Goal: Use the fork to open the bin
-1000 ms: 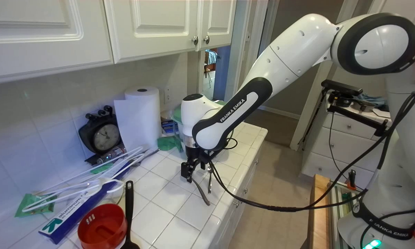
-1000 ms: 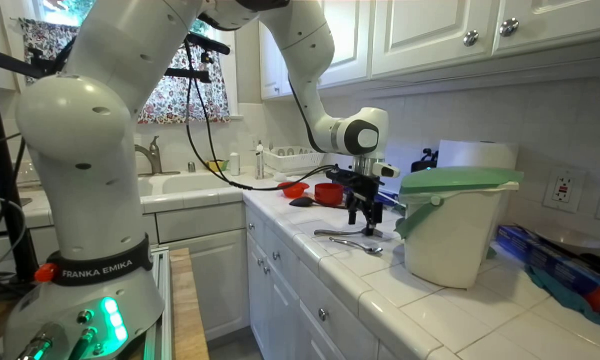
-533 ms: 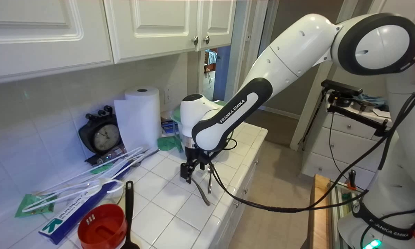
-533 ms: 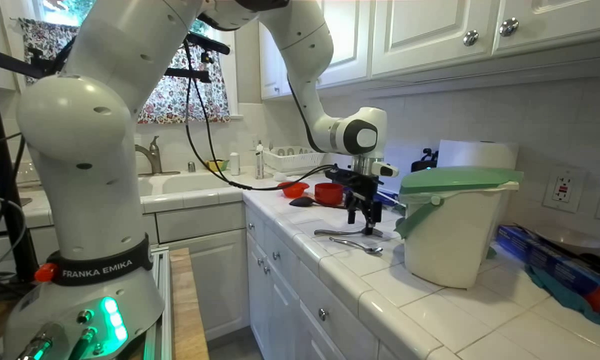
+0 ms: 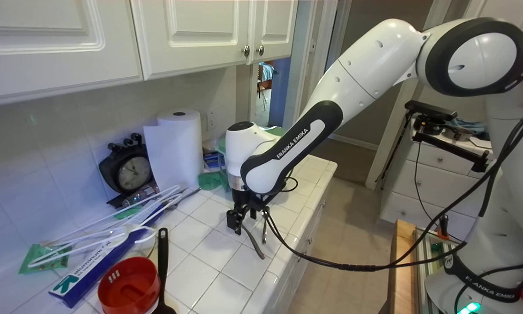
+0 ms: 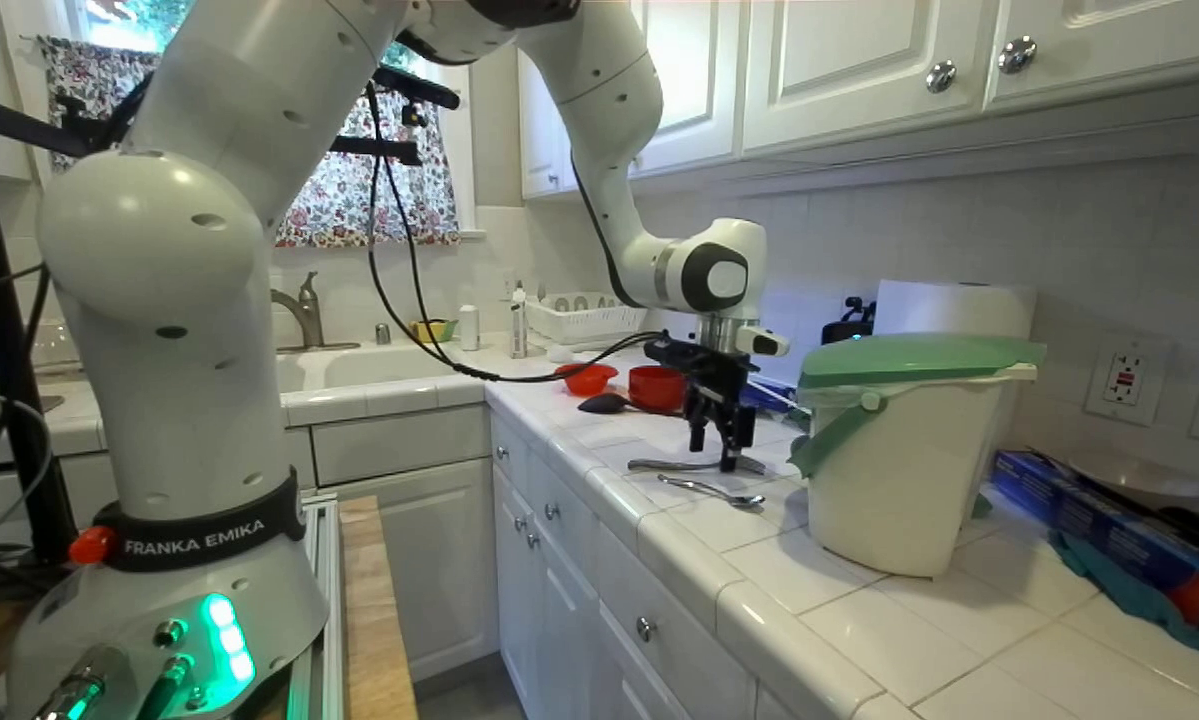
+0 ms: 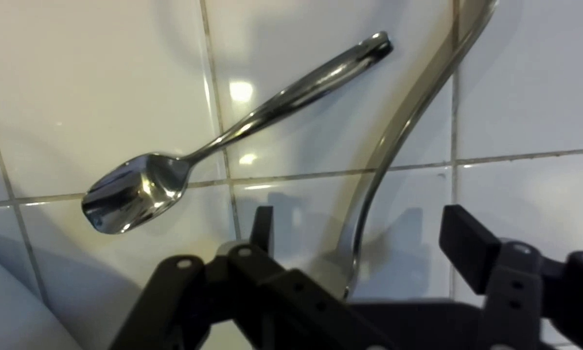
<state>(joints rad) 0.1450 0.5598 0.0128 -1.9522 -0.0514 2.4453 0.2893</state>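
Arm lettering: "FRANKA EMIKA", white capitals on a black band along the arm [image 5: 357, 74], above the claw [image 7: 362, 236].
Base collar: the same two words in white on the black ring [image 6: 204, 535] at the arm's foot, well apart from the claw.
Foil box: "aluminum" can be read on the blue-and-white box [image 5: 94, 262], well apart from the claw; a white hanger [image 5: 124, 233] crosses it where the lettering runs on.
Red-ended box: blue, on the far side of the bin from the claw; the letters on the red end of this carton [image 6: 1109, 530] are too small and cropped to read.
Claw: released, jaws parted, low over the tiled counter [image 6: 894, 650].
Fork: on the counter, the fork [image 7: 394, 148] runs into the gap between the jaws, apart from both in the wrist view; one end reaches out from under the claw toward the counter's front edge.
Fork's look: slim silver metal, stem bent in a soft S, a bright line along it; tines cannot be made out.
Spoon: silver, the spoon [image 7: 281, 103] lies beside the fork, outside the claw's gap.
Bin: near the claw but apart from it, the white bin [image 6: 904, 480] stands upright.
Lid: green and domed, the lid [image 6: 919, 360] sits on the bin's rim; the green handle [image 6: 837, 437] hangs on the side facing the claw.
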